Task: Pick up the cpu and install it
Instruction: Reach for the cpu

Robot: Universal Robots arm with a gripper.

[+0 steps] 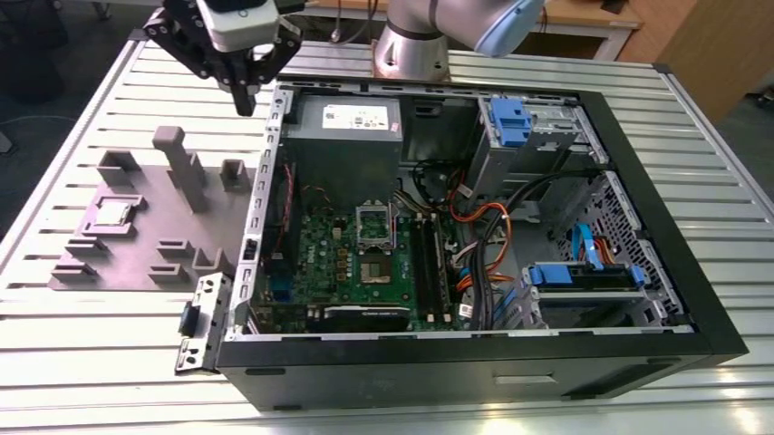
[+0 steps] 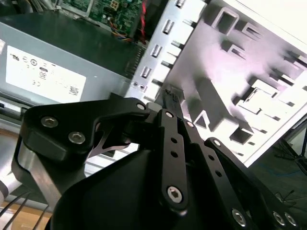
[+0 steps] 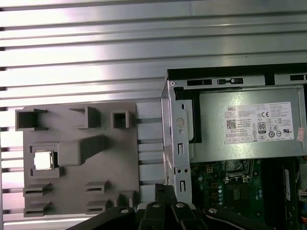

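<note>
Slatted alu table carries 2 things: grey fixture plate & open PC case.

Cpu: silver square, flat in grey tray recess.

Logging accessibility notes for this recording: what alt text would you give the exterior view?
A robot arm's gripper, shut and empty, hangs above a slatted metal table beside the far corner of an open computer case with its motherboard exposed. On the exterior view's left, the cpu sits in a recess of a grey fixture plate.
</note>
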